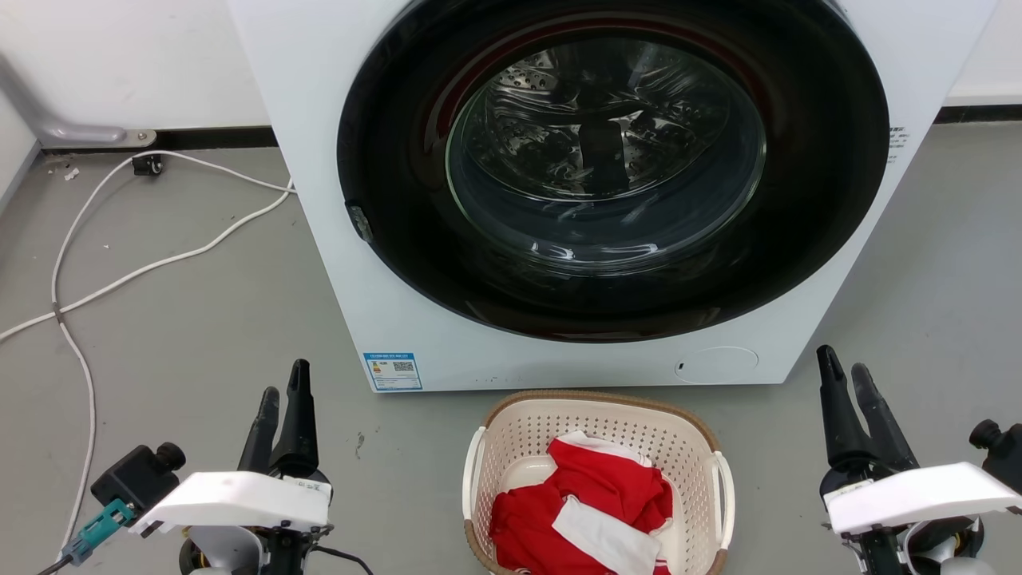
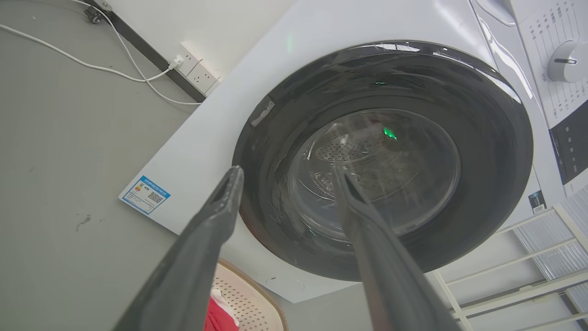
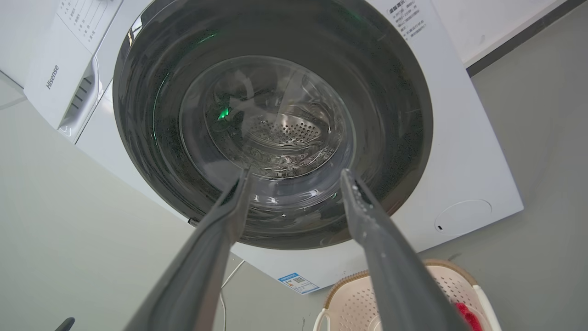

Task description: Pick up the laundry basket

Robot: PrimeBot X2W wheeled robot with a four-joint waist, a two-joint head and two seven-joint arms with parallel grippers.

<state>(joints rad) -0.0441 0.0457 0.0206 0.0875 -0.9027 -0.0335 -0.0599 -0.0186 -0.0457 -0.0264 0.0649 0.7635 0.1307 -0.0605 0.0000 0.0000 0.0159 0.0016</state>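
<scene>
The laundry basket [image 1: 592, 398] is cream and perforated, with a brown woven-look rim and white side handles. It stands on the grey floor at the bottom centre of the head view, just in front of the washing machine, with red and white clothing [image 1: 591, 499] inside. My left gripper [image 1: 285, 379] is open at the lower left, well to the left of the basket and touching nothing. My right gripper [image 1: 843, 361] is open at the lower right, equally apart from it. Part of the basket [image 2: 245, 301] shows between the left gripper's [image 2: 289, 171] fingers. The basket [image 3: 349, 303] also sits beside the right gripper's [image 3: 296, 172] fingers.
A white front-loading washing machine [image 1: 319, 239] stands right behind the basket, its dark round door [image 1: 615, 303] shut. A white cable [image 1: 120, 275] winds over the floor at the left toward wall sockets [image 2: 195, 69]. A white rack [image 2: 505, 276] stands beside the machine.
</scene>
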